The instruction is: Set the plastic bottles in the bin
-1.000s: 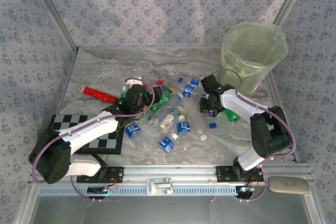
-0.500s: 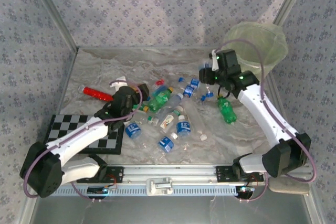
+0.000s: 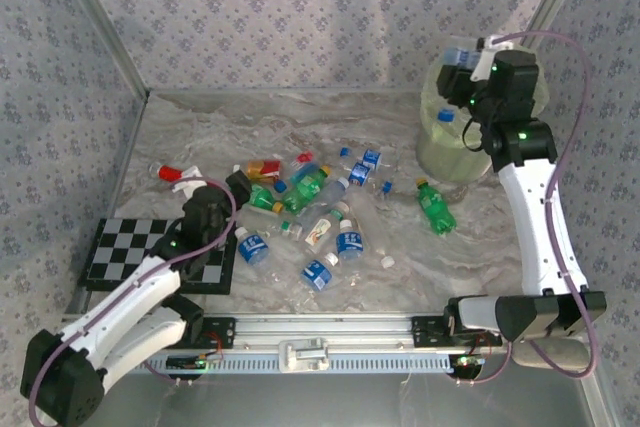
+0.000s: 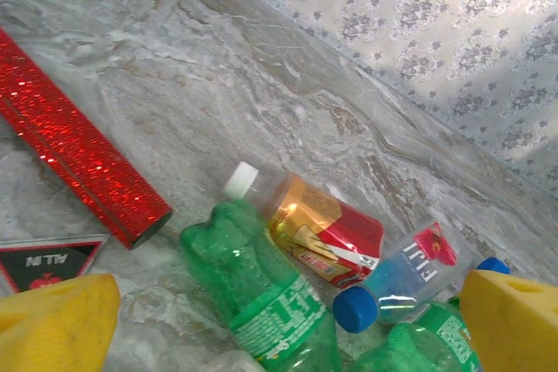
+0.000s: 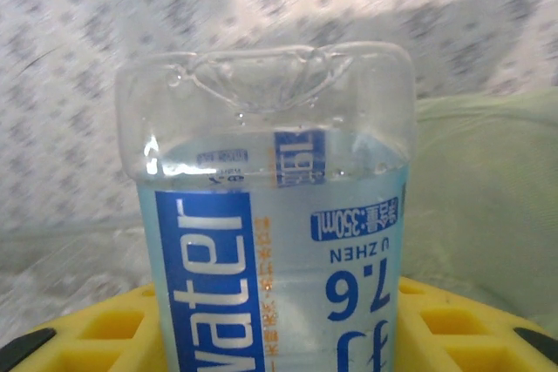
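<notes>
Right wrist view: right gripper (image 5: 272, 330) pinches a clear blue-label bottle (image 5: 270, 241) between its yellow fingers (image 5: 96, 330). The grip is low on the body, so most of the bottle stands out ahead of the jaws, and what looks like the base end points away. Just beyond the bottle, to its right, is the pale green liner of the bin (image 5: 488, 198). Top external view puts this gripper high, over the bin's far-left rim; judged reason: the height clears the tall wall before release. Cannot tell whether the bottle is fully over the opening, so the drop is not yet assured. Left wrist view: left gripper (image 4: 285, 315) sits well above the table (image 4: 174, 84), jaws spread wide, nothing gripped. Green bottle (image 4: 261, 289) lies directly between and ahead of the fingertips; likely the next pick, with the spread set to straddle it. Against its far side, apparently touching, is a red-orange bottle (image 4: 327, 234) with a white cap. Toward the right finger lies a blue-capped bottle (image 4: 405, 274). Beyond the left finger is a red glitter tube (image 4: 78, 158), off the jaw line. Risk: neighbours crowd the green bottle, so closing may catch two. Other bottles (image 3: 348, 240) lie loose on the table; much of the task is undone.
</notes>
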You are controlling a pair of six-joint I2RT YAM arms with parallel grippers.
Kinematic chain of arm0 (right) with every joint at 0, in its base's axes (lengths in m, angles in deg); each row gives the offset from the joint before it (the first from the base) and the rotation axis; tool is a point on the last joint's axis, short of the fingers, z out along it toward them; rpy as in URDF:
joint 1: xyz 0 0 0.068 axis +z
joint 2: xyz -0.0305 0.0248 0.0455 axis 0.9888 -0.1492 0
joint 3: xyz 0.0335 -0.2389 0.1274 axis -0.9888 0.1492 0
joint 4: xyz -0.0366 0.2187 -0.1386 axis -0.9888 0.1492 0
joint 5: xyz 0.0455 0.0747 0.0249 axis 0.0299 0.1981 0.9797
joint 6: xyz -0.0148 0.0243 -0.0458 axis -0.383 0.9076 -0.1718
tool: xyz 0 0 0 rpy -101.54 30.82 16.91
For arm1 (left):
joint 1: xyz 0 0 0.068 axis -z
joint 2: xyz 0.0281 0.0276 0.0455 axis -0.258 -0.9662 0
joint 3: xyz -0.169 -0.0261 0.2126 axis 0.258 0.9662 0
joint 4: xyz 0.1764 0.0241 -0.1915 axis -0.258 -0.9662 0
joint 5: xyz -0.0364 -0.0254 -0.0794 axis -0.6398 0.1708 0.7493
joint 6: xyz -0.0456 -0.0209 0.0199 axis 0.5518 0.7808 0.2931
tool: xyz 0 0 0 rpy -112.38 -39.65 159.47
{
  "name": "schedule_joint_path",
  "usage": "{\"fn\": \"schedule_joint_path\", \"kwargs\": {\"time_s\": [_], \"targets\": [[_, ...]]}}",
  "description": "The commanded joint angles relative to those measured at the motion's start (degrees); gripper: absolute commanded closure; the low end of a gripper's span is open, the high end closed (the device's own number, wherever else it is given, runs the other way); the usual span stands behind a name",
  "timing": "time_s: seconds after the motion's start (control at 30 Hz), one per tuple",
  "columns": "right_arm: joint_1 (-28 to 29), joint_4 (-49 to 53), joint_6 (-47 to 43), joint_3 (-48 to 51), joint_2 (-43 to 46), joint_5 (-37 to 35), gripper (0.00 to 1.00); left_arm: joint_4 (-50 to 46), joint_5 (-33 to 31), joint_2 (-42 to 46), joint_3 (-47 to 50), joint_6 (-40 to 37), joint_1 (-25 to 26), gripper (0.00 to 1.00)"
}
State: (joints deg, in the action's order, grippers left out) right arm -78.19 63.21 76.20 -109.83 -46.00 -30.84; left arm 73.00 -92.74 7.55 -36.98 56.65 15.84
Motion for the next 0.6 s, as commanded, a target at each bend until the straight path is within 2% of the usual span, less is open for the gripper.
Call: {"fn": "schedule_joint_path", "kwargs": {"time_s": [0.0, 0.27, 0.57], "targets": [[-3.4, -4.5, -0.8, -3.5, -2.5, -5.0, 0.51, -2.1, -1.8, 2.7, 1.4, 1.3, -0.4, 0.00], [-7.7, -2.3, -1.6, -8.2, -12.8, -7.3, 0.51, -4.1, -1.6, 5.4, 1.5, -1.0, -0.8, 0.00], [-9.9, 9.2, -0.3, -13.8, -25.3, -3.0, 0.51, -6.6, -0.5, 6.7, 0.6, -3.7, -1.6, 0.00]]}}
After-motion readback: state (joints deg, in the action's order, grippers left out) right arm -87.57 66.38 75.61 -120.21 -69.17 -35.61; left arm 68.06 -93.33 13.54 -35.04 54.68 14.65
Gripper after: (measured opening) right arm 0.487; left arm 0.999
